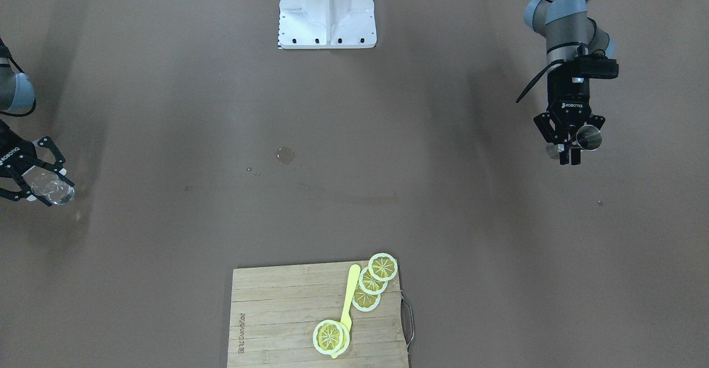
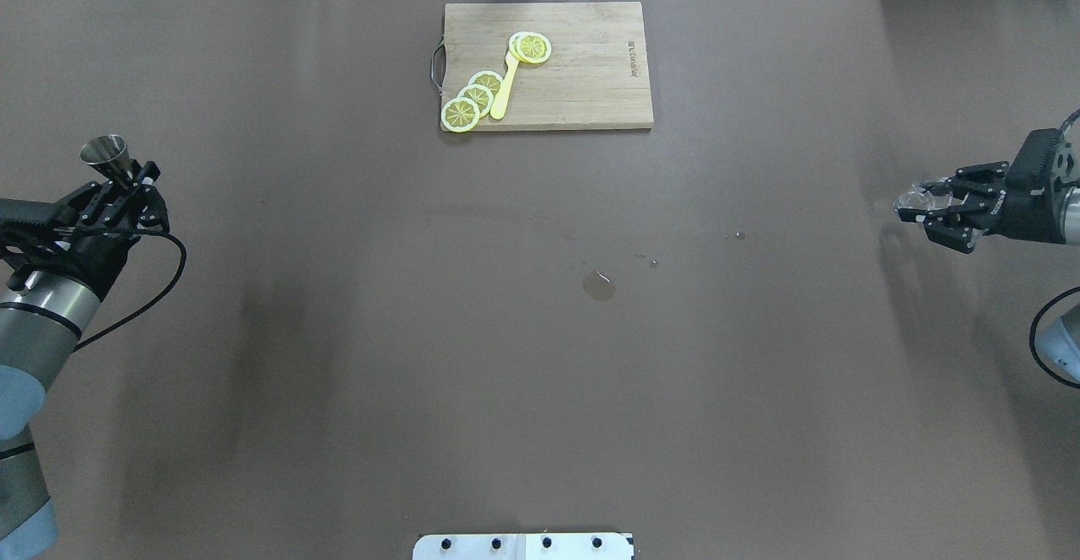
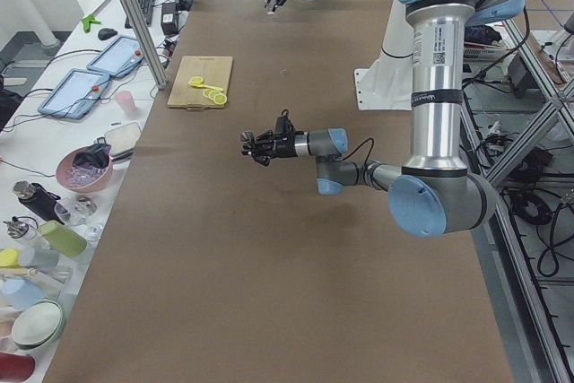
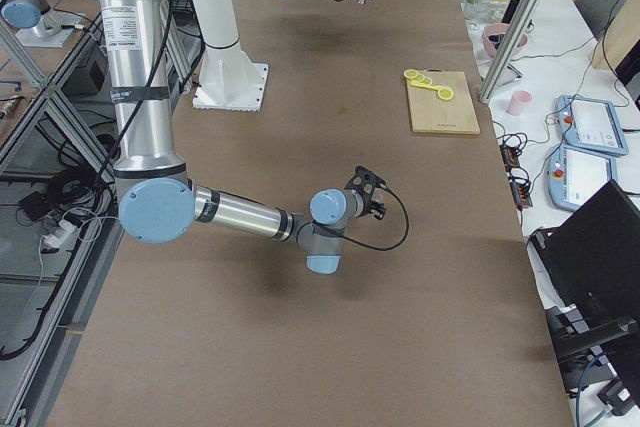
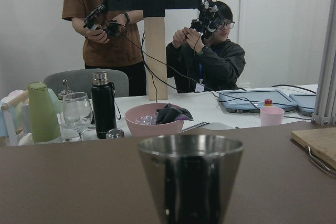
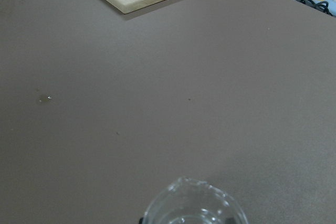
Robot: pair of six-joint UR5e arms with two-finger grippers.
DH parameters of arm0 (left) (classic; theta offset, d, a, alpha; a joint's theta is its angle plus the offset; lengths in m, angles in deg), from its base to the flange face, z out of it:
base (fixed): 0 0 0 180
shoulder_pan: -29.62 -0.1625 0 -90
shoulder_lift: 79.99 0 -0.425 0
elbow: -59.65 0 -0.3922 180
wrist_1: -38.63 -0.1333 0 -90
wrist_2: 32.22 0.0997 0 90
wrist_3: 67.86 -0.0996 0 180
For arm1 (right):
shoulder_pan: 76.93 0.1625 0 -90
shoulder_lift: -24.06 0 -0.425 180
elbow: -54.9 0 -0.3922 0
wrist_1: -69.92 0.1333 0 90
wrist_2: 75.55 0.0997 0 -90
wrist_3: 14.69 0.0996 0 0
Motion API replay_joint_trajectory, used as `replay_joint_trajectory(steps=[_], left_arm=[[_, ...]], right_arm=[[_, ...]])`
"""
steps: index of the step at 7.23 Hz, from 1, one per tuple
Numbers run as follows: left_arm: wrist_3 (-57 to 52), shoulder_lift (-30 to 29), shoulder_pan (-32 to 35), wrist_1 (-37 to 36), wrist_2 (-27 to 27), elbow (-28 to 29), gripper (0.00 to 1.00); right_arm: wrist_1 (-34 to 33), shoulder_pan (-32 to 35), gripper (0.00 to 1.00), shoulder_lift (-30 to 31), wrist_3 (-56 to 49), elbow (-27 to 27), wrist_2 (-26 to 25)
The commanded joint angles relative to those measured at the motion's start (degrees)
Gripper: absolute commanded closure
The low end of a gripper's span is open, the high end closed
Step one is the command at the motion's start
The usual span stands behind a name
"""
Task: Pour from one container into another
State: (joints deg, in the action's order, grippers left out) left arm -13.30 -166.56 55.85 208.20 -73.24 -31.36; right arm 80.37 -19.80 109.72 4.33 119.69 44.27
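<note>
1. Overhead exterior view: the two containers are well apart, at opposite ends of the table [image 2: 337, 358] — I judge a long carry before any pour.
2. Risk: slop in transit, or the stream missing a small mouth if I line the rims up badly. A puddle [image 2: 599, 287] lies mid-table.
3. Left claw [image 2: 125, 182]: narrowed onto a steel jigger [image 2: 105, 155], held upright, clear of the table.
4. Right claw [image 2: 928, 206]: closed around a clear cup [image 2: 921, 198], also aloft — I cannot tell how full it is.

The jigger [image 5: 190, 177] is polished metal, the cup [image 6: 194, 208] clear and glossy, the board [image 2: 582, 79] matt wood.
</note>
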Motion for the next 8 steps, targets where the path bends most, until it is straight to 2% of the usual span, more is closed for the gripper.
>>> replay_joint_trajectory(steps=[1, 5, 8], left_arm=[[3.18, 0.09, -1.26, -0.99, 2.07, 2.05, 1.00], [4.94, 2.02, -5.30, -1.26, 7.69, 2.33, 1.00], [6.60, 6.85, -10.39, -0.29, 14.37, 2.15, 1.00]], right_arm=[[0.01, -2.10, 1.00, -0.14, 0.04, -0.10, -0.54], [0.01, -3.51, 1.00, -0.58, -0.04, -0.63, -1.34], [0.01, -3.60, 1.00, -0.67, 0.04, -0.46, -1.34]])
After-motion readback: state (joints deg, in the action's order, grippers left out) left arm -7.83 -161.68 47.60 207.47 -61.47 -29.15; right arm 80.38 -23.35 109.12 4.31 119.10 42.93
